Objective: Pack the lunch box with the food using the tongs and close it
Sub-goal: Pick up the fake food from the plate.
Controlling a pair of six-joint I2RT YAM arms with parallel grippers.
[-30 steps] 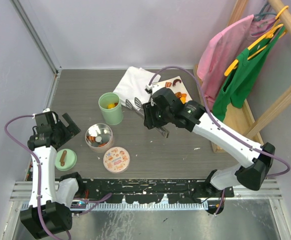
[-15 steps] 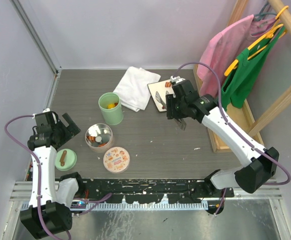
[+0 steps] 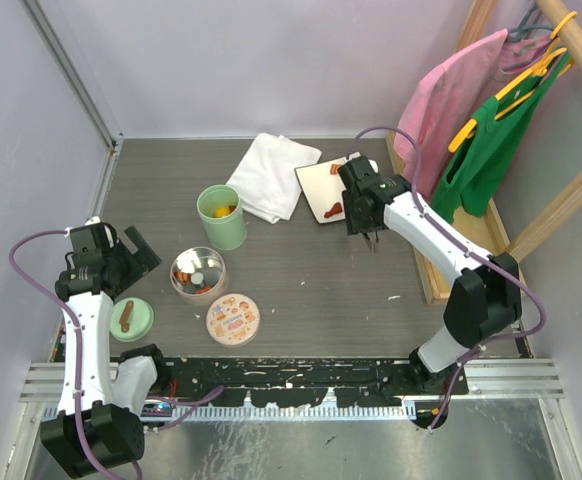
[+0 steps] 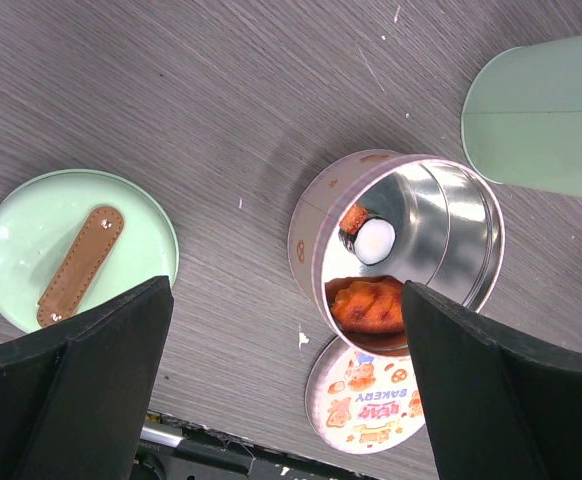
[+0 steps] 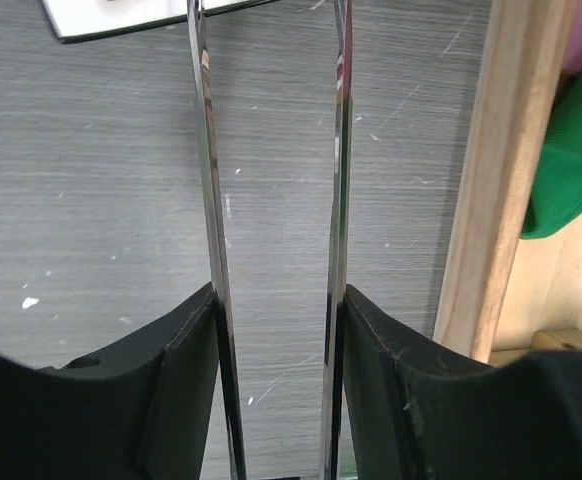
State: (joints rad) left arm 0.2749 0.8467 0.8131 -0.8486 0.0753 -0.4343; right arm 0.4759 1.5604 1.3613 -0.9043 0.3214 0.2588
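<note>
Right wrist: right gripper (image 5: 276, 330) clamps tongs (image 5: 208, 180), left gripper (image 4: 286, 300) gapes empty; tips could knock food (image 3: 333, 212) off the twelve-o'clock plate (image 5: 121, 22).

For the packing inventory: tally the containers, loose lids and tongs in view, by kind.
Containers: 2 (mint-green cup, metal tin)
Loose lids: 2 (mint-green lid, printed lid)
Tongs: 1 (tongs)
Total: 5

Grey tongs (image 5: 209, 180) in the right hand (image 5: 276, 318)
</note>
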